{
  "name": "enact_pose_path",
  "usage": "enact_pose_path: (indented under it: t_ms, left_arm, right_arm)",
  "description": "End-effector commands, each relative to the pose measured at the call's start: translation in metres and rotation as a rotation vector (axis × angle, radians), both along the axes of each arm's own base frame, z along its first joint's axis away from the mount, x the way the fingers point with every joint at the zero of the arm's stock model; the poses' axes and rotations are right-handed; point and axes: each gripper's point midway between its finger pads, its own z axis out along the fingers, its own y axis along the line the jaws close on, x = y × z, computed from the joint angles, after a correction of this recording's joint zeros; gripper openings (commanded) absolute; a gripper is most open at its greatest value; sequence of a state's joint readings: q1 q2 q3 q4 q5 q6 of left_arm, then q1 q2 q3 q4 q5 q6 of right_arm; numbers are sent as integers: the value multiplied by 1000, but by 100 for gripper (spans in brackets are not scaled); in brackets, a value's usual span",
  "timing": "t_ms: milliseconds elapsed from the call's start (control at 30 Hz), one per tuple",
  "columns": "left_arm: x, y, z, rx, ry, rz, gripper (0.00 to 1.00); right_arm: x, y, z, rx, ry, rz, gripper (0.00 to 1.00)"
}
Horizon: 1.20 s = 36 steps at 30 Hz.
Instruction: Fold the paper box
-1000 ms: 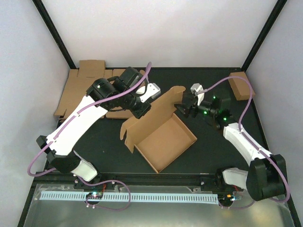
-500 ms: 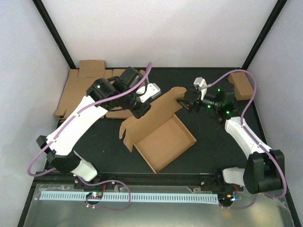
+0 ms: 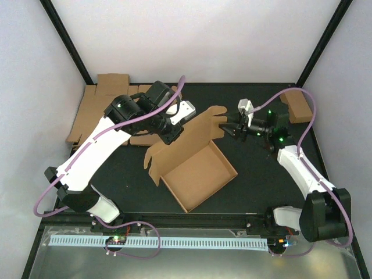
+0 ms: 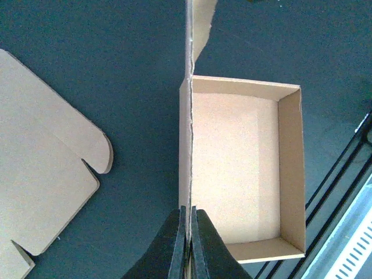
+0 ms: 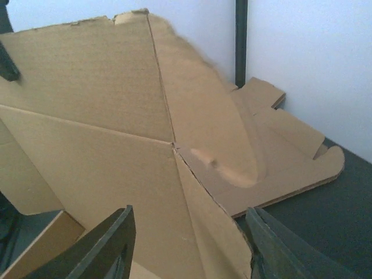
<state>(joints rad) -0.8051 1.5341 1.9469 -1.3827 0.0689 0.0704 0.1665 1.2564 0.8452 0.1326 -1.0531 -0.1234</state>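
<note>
In the middle of the dark counter (image 3: 261,174) the box (image 3: 200,171) is sitting at an angle, its shallow tray lying open toward the near side. Its lid is standing upright along the tray's far edge, with a side flap jutting out at each end. The left wrist view is looking straight down the lid's top edge, with the tray of the box (image 4: 232,174) lying to the right of it and flat cardboard on the counter (image 4: 87,58) to the left.

The left pincer (image 3: 172,131) is reaching in from the far-left side and is pinching the upright lid. In its own camera the left pincer (image 4: 187,244) is showing both fingers pressed against the thin cardboard edge, one on each face.

The right pincer (image 3: 229,125) is hovering at the right end of the lid, close to the rounded flap there. Its fingers are about half open and closing. In the right wrist view the right pincer (image 5: 192,250) is framing the lid's inner face and a creased flap of the box (image 5: 104,157); whether either finger is touching the cardboard cannot be told.

Flat cardboard sheets (image 3: 93,110) are lying at the far-left corner of the counter, and one sheet (image 4: 40,174) is showing beside the lid. A small closed box (image 3: 296,106) is resting at the far-right corner, well apart from the rest.
</note>
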Motion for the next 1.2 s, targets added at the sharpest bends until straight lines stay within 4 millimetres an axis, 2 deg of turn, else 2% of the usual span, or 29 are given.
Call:
enact_pose_path:
  t_ms: [0, 200, 433, 567, 700, 767, 900, 967, 1000, 1100, 1167]
  left_arm:
    - [14, -4, 20, -42, -68, 32, 1]
    - [15, -12, 21, -64, -68, 10, 2]
    - [23, -22, 16, -68, -62, 2, 2]
    - [29, -31, 14, -70, -62, -9, 2]
    - [38, -38, 18, -72, -87, -14, 4]
    - [47, -41, 20, -71, -108, 4, 13]
    - [73, -51, 25, -105, -161, 88, 47]
    - [86, -56, 28, -146, -169, 135, 57]
    - [92, -57, 31, -168, -172, 163, 65]
    - [100, -58, 51, -231, -202, 208, 81]
    - [99, -47, 69, -256, -247, 244, 90]
  right_arm:
    - [-19, 0, 4, 23, 10, 16, 51]
    - [-26, 1, -4, 2, 50, -69, 33]
    - [-24, -1, -10, -47, 66, -212, 8]
    - [-12, -13, -19, -79, 75, -331, 2]
    - [-8, -21, -19, -79, 83, -396, 2]
    - [-4, -31, -17, -66, 104, -474, 2]
    - [-7, -52, -12, 19, 118, -608, 2]
    - [-9, -63, -8, 56, 109, -675, 2]
    - [-9, -67, -7, 58, 100, -699, 2]
    - [-7, -76, -10, 38, 87, -752, 1]
    - [-6, -77, -10, 28, 74, -756, 2]
